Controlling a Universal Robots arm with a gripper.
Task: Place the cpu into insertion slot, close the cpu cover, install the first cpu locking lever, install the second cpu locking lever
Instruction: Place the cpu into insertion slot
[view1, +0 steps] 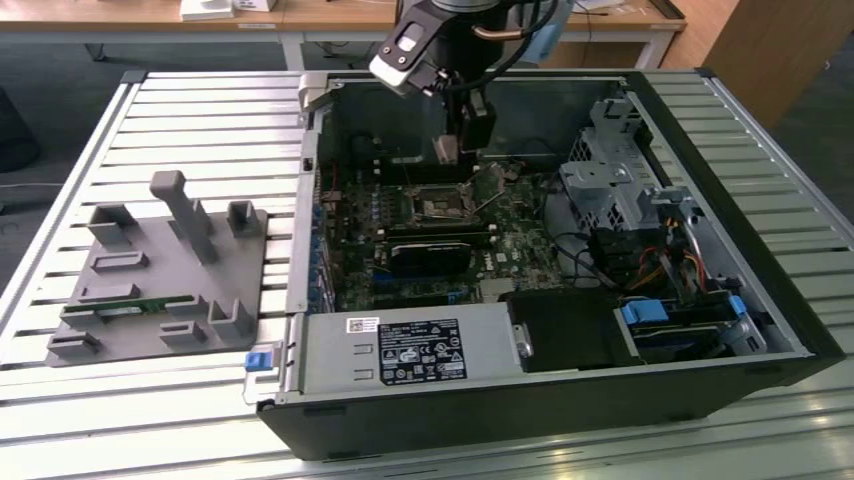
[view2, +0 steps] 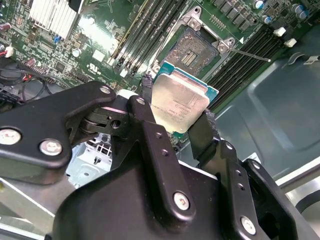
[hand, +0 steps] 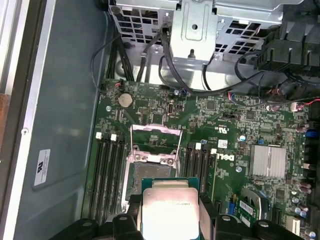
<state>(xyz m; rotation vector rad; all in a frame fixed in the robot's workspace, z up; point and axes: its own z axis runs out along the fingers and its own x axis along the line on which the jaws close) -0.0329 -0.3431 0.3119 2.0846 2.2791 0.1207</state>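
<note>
Lying open on the slatted metal table (view1: 200, 110), the black computer case (view1: 534, 420) takes up the exterior view's right, with its green motherboard (view1: 360, 265) exposed. On the exterior view's left, apart from the case, sits a grey fixture block (view1: 134, 270) with upright posts. The robot arm (view1: 461, 20) reaches down from the far side into the case. Its gripper (view1: 451, 150) hangs above the board, near the far edge of the insertion slot (view1: 438, 203).

In both wrist views the two black fingers (view2: 145, 107) stand wide apart around the cpu (view2: 180, 102). They pinch it by opposite edges, and its dull silver top faces the cameras. The chip is held in the air, clear of the board and not seated.

Beneath it the slot is bare, showing a dark pin field inside a shiny rim. The cpu cover (hand: 155, 128) stands swung up and open on the side of the slot away from the gripper. Long black memory slots (hand: 107, 170) run along both sides of the socket. A thin metal lever (view2: 250, 54) sticks out from one socket corner.
</note>
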